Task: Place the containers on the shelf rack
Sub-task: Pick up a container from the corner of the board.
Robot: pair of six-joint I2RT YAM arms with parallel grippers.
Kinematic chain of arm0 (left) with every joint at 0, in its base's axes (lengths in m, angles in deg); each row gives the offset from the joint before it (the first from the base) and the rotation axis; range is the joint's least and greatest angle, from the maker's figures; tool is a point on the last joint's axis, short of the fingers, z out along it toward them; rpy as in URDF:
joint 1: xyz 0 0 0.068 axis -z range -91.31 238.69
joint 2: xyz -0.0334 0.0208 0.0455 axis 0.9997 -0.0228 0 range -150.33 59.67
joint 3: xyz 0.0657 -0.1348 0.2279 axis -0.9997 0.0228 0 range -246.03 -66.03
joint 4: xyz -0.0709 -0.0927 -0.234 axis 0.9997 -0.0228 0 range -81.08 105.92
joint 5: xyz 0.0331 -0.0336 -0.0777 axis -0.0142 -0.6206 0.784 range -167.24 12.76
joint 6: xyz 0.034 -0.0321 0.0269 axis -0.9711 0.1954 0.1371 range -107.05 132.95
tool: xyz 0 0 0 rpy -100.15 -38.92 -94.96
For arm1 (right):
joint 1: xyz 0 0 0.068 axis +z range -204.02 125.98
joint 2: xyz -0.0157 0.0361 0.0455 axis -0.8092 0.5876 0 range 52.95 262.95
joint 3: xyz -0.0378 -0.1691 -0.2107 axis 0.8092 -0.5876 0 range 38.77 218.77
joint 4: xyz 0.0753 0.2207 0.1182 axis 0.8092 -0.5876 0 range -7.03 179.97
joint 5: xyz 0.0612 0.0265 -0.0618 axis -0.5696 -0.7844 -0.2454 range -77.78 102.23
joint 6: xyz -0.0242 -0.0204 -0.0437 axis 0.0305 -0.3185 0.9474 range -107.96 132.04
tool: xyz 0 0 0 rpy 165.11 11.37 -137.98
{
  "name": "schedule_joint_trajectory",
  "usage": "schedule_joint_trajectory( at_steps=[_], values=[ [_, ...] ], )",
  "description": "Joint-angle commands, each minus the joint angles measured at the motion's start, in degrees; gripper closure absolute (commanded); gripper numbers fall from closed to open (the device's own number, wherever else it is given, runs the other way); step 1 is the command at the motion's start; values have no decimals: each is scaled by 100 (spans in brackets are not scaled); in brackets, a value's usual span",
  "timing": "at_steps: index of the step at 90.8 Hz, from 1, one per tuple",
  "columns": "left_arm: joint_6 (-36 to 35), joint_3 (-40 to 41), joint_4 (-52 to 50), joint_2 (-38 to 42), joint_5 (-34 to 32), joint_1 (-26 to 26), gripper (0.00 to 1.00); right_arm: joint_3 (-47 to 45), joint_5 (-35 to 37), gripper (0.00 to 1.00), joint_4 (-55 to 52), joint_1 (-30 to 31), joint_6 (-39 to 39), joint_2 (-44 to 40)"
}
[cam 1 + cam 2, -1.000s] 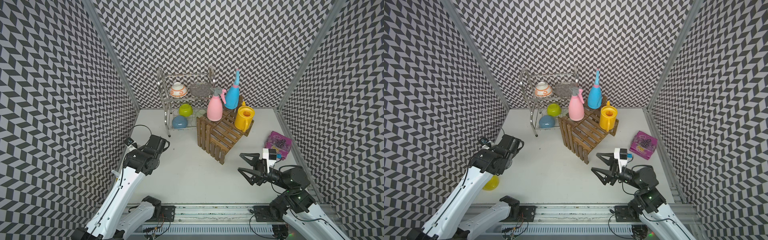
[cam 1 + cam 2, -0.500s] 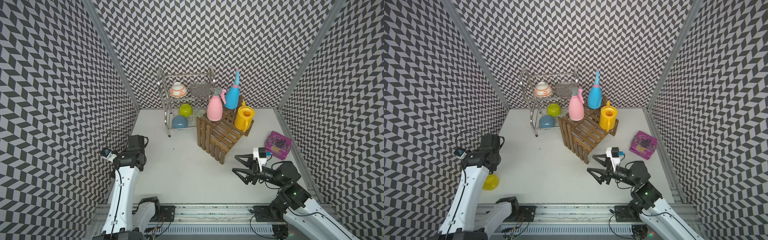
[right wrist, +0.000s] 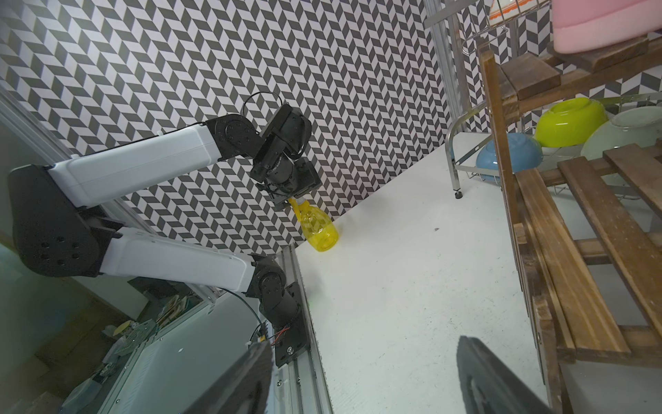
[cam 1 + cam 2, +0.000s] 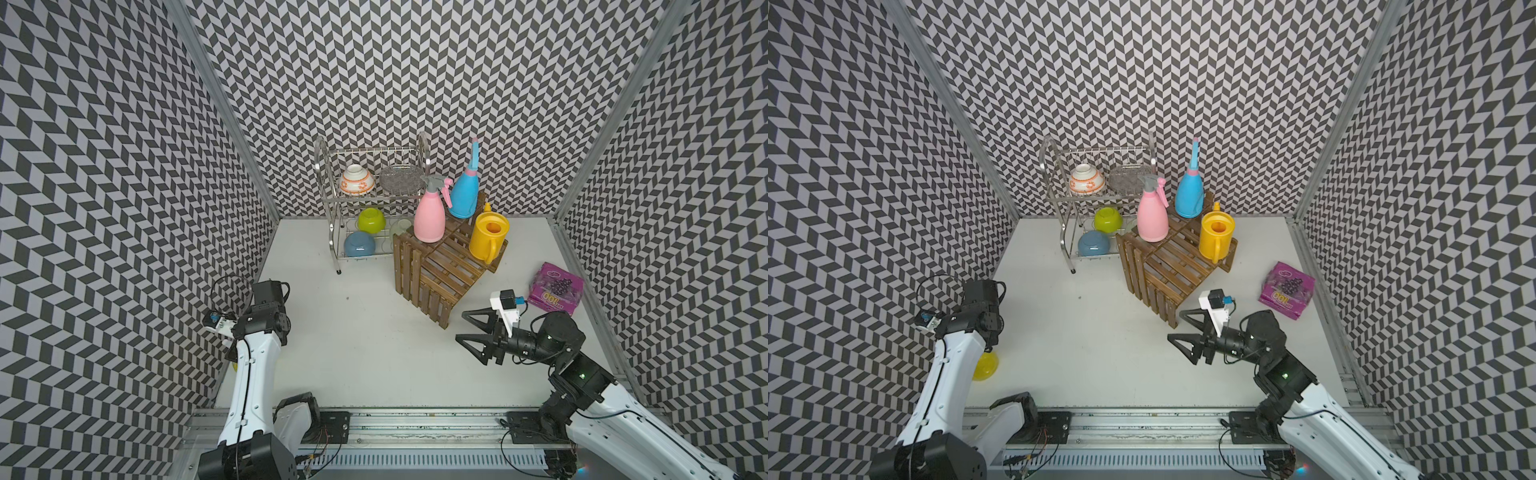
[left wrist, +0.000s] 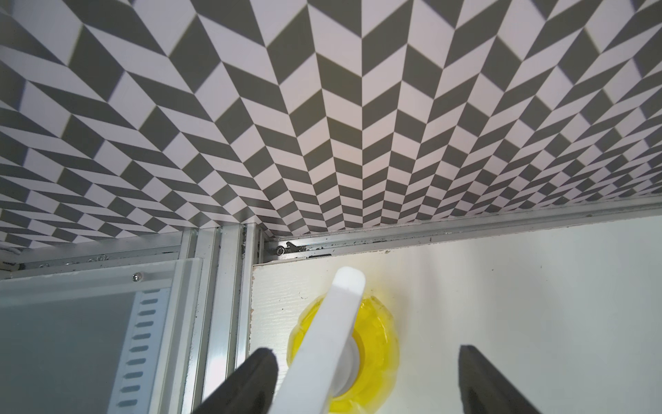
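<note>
The yellow spray bottle (image 5: 379, 333) stands upright on the table (image 4: 1100, 353), in the near left corner, close to the wall and the table's edge. It is the only one not on the wooden shelf (image 4: 440, 266); the pink bottle (image 4: 430, 216), blue bottle (image 4: 463, 197) and watering can (image 4: 486, 237) stand there. The left gripper (image 5: 365, 351) hangs over it, jaws apart, one on each side of its white top (image 5: 333, 322). The top sits closer to one jaw. If the jaws shut crooked, I think they could tip the bottle or push it off the edge. The thin neck may slip too. The right gripper (image 4: 463, 326) waits near the shelf, jaws apart, holding nothing.
</note>
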Motion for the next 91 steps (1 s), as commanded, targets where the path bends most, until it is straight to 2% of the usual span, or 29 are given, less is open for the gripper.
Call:
schedule_joint_trajectory(
  at_steps=[1, 7, 19, 27, 32, 58, 91],
  values=[
    [-185, 188, 349, 96, 194, -74, 25, 217, 133, 17, 20, 28, 117, 18],
    [-252, 196, 402, 122, 277, -75, 30, 236, 155, 17, -5, 29, 123, 33],
    [-425, 197, 479, 168, 515, -67, 49, 200, 200, 16, -56, 33, 137, 20],
    [-521, 211, 507, 216, 653, -68, 69, 161, 224, 16, -85, 32, 152, -24],
    [-584, 198, 502, 255, 731, -52, 76, 126, 246, 16, -87, 26, 145, -67],
    [-700, 97, 403, 486, 1229, 229, 88, -1, 354, 16, -95, 31, 150, -281],
    [-1032, -287, 253, 959, 2360, 1493, 99, -256, 538, 15, -49, 25, 63, -838]
  ],
)
